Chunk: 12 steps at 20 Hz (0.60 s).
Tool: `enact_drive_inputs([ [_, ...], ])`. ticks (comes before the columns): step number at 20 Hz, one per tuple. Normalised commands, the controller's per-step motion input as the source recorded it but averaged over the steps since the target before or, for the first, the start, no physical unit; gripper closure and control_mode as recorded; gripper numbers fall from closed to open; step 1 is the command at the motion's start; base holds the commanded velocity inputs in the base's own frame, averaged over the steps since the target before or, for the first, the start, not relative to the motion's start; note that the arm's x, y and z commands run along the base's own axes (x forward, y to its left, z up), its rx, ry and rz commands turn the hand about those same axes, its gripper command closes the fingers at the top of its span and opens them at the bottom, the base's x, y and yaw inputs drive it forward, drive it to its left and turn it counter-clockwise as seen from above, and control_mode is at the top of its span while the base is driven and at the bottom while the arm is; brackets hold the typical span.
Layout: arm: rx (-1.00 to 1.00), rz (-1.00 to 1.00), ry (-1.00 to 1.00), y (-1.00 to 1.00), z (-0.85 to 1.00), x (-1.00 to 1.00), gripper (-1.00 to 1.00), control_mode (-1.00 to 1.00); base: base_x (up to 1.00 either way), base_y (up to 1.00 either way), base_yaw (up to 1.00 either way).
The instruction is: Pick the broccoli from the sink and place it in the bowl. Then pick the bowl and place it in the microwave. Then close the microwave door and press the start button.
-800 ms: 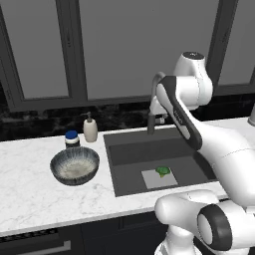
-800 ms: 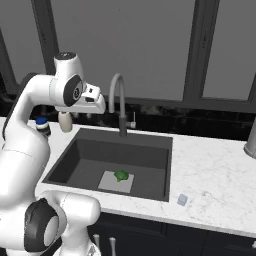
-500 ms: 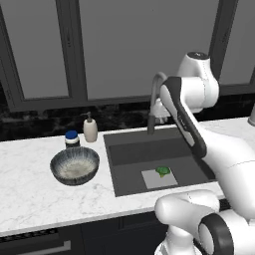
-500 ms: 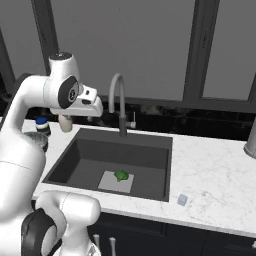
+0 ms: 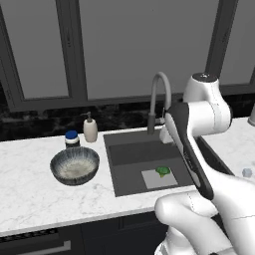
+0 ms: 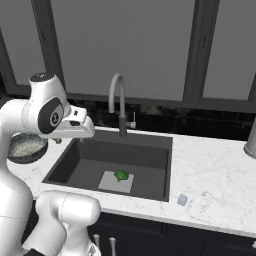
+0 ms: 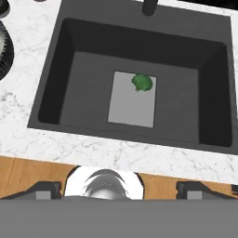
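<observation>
The broccoli (image 5: 163, 171) (image 6: 121, 175) (image 7: 142, 82) lies on the pale floor patch of the dark sink (image 5: 134, 152) (image 6: 95, 162) (image 7: 79, 93), toward the patch's far corner. The blue-grey bowl (image 5: 74, 167) (image 6: 25, 147) stands upright on the counter left of the sink, with nothing in it. My gripper (image 6: 71, 140) (image 7: 120, 189) hangs high over the sink's front left side, well above the broccoli, pointing down. Its fingertips (image 7: 44, 188) stand wide apart and hold nothing, so it is open. The microwave and its door are out of view.
The curved faucet (image 5: 158, 97) (image 6: 118, 100) rises behind the sink. A soap bottle (image 5: 90, 128) and a blue-lidded jar (image 5: 72, 138) stand behind the bowl. A small pale cube (image 6: 182, 199) lies on the counter right of the sink, and a metal canister (image 6: 251, 137) stands at the far right.
The arm has folded down and the hand has sunk lower over the sink. Broccoli and bowl have not moved.
</observation>
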Motion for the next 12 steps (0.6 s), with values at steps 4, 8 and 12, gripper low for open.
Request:
enact_drive_inputs([
  [4, -0.12, 0.05, 0.12, 0.00, -0.57, -0.05, -1.00, -1.00, 0.00, 0.00, 0.00],
  [8, -0.01, 0.09, 0.13, -0.12, -0.50, 0.32, -1.00, -1.00, 0.00, 0.00, 0.00],
  [12, 0.00, 0.09, 0.14, -0.07, -0.43, 0.56, -1.00, -1.00, 0.00, 0.00, 0.00],
])
